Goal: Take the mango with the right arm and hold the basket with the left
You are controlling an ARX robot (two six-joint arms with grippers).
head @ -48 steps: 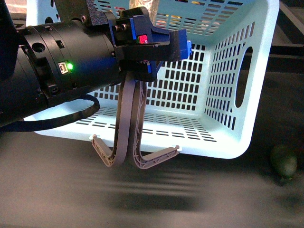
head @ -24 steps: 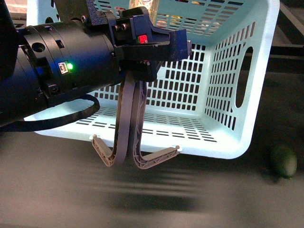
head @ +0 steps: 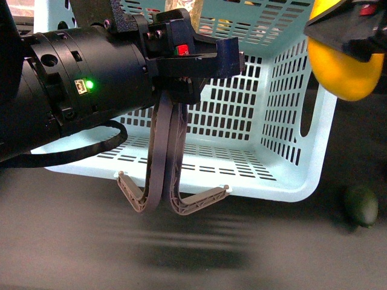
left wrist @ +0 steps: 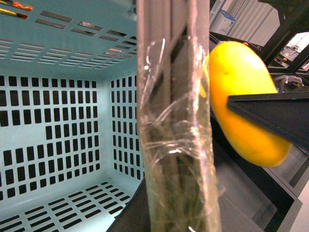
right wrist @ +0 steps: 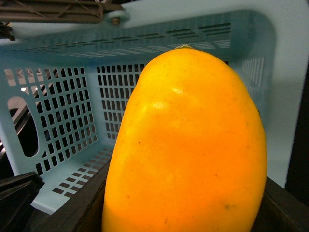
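And here comes the mango (head: 346,69)! A second ago the front view had only the basket (head: 284,181) and the left arm, and now the yellow fruit has swung in at the upper corner, pinched in the right pincer (head: 351,30), with one dark finger lying across its top. The right wrist view confirms it: the mango fills the frame between the dark fingers, and the basket's slotted inside lies open just beyond it. So the pick looks done, and the fruit is off the table (head: 72,248), hanging near the basket's rim on the side away from the left pincer (head: 205,60). Whether it has crossed that rim cannot be told from here. The left pincer has not budged over that second. It is pressed together on the grey-brown handle (head: 160,163), whose two strips drop straight below it to the basket's near edge, and the basket hangs there tipped, its mouth turned toward the robot. The left wrist view shows the handle close up, wrapped in clear film, with the mango beyond it. Well below the right pincer, the dark green fruit (head: 361,205) lies untouched on the table. Both halves of the job appear to be in hand together.
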